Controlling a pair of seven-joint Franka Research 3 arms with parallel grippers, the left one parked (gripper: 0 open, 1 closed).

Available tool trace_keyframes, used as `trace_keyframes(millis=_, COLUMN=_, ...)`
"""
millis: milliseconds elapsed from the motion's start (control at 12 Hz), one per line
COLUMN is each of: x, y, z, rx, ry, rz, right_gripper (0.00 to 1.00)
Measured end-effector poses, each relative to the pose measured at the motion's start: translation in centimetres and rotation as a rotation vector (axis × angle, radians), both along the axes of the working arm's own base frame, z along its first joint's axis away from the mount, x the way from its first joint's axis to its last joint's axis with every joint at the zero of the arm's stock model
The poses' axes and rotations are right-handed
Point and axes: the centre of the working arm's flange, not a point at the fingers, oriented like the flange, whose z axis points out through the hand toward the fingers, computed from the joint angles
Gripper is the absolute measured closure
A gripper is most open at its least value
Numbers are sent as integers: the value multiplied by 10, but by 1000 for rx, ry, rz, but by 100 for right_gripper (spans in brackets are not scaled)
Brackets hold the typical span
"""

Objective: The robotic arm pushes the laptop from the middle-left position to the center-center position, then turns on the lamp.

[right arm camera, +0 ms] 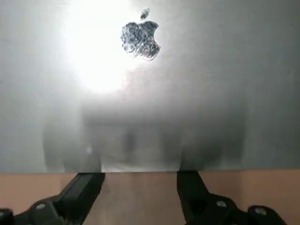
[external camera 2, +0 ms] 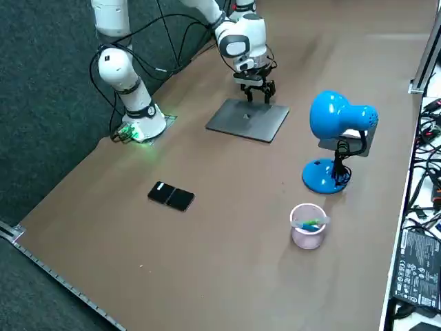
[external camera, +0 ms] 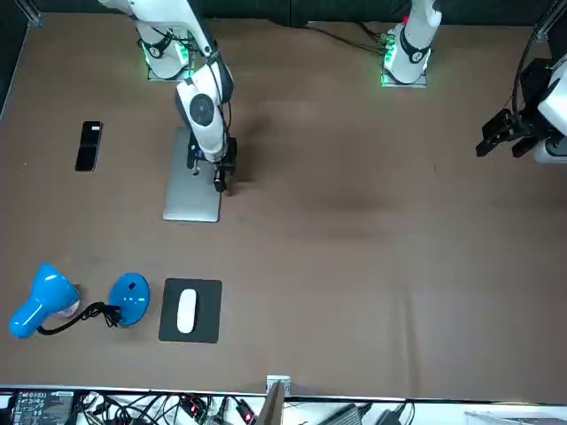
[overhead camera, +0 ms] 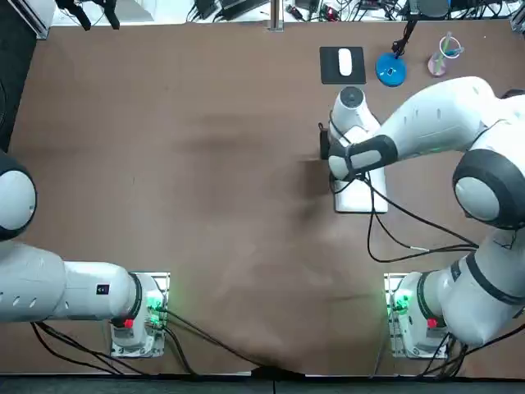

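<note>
Brown table (overhead camera: 164,164) shows in all views. Right arm (overhead camera: 435,115) reaches forward and inward over the robot's right half of the table, wrist pointing down. Laptop (overhead camera: 361,199) (external camera: 190,190) (external camera 2: 248,121) (right arm camera: 150,93): silver, lid closed, logo up, lying flat in the right half of the table, on the robot's side of the mouse pad and partly hidden under the arm in the top view. Right gripper (overhead camera: 324,146) (external camera: 220,173) (external camera 2: 259,93) (right arm camera: 140,176) is low at the laptop's long edge on the robot's left side; fingers spread apart, nothing between them, tips right at the lid edge. Actual contact cannot be confirmed. Blue desk lamp (overhead camera: 390,70) (external camera: 44,299) (external camera 2: 337,121) stands near the far edge, beyond the laptop, head bent over on its black neck. Black mouse pad (overhead camera: 328,74) (external camera: 205,323) sits just beside the lamp base. Black phone (external camera: 89,144) (external camera 2: 171,196) lies flat, well apart, toward the robot's right edge. Pink cup (overhead camera: 440,59) (external camera 2: 307,226) stands near the lamp. White mouse (overhead camera: 345,61) (external camera: 186,310) rests on the pad.
</note>
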Motion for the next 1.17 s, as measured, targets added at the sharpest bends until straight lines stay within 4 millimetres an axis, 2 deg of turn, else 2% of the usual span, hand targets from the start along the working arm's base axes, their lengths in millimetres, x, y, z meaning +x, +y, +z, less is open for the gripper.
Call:
trace_keyframes(millis=250, x=3, y=-29, z=0, rx=-6, ry=16, rz=18, right_gripper=0)
trace_keyframes(millis=667, x=5, y=-67, z=1, rx=-10, ry=36, rz=31, right_gripper=0)
trace_keyframes(millis=750, x=7, y=-81, z=1, rx=-11, ry=42, rz=30, right_gripper=0)
trace_keyframes(millis=1167, x=11, y=-107, z=0, rx=-11, ry=53, rz=27, right_gripper=0)
